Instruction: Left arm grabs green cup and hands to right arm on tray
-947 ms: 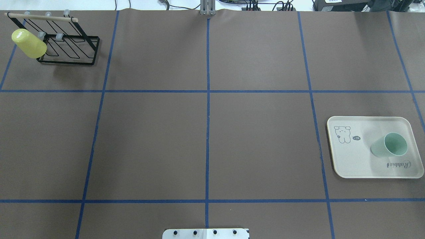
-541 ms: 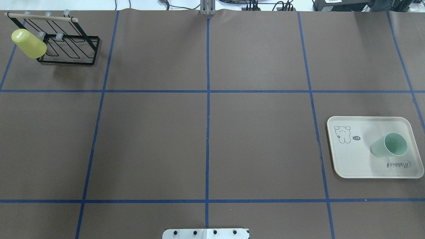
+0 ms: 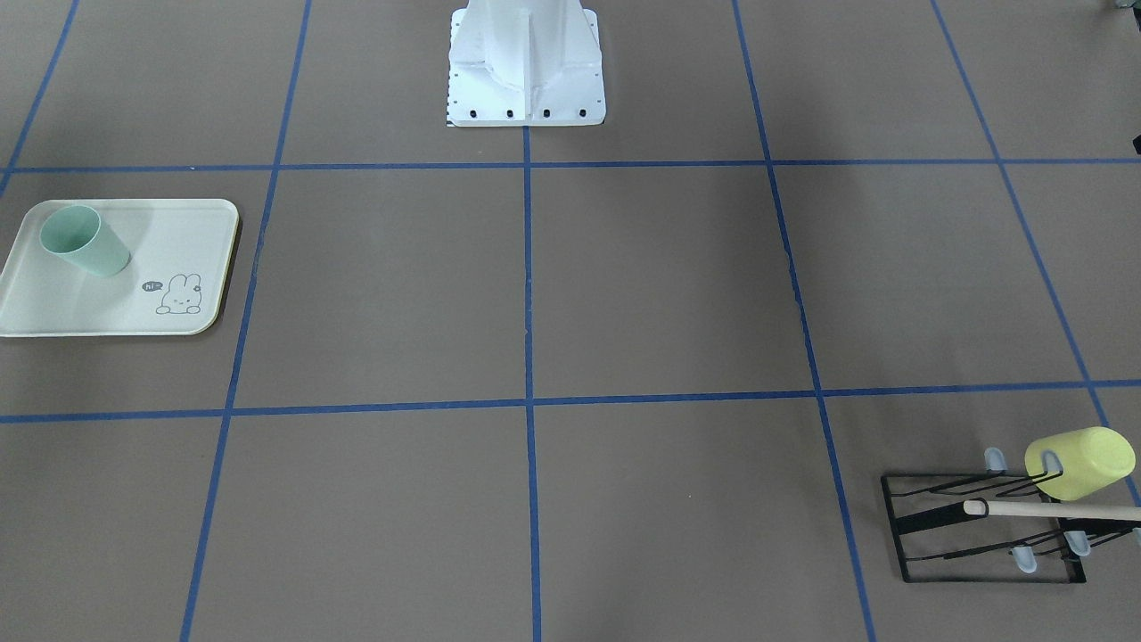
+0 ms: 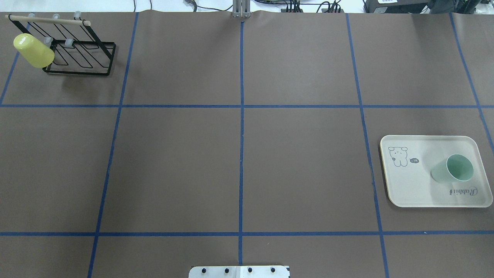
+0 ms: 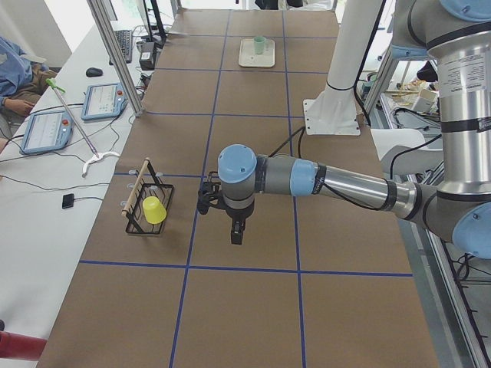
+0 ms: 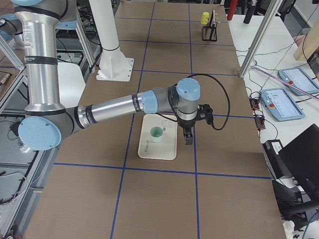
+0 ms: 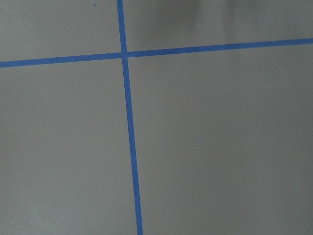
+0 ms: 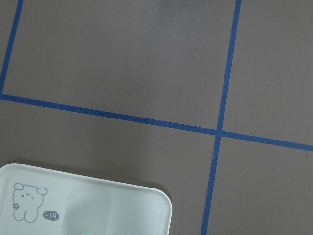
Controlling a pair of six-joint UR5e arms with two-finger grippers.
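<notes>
The green cup stands upright, mouth up, on the right part of the cream tray; it also shows in the front view as the green cup on the tray. Only the side views show the arms. The left gripper hangs, pointing down, over bare table to the right of the rack in that view. Just beside the tray, above the table, hangs the right gripper, apart from the cup. I cannot tell whether either gripper is open or shut.
A black wire rack with a wooden bar stands at the far left corner, a yellow-green cup hung on its left end. The robot's white base plate sits at the near edge. Blue tape lines grid the brown table.
</notes>
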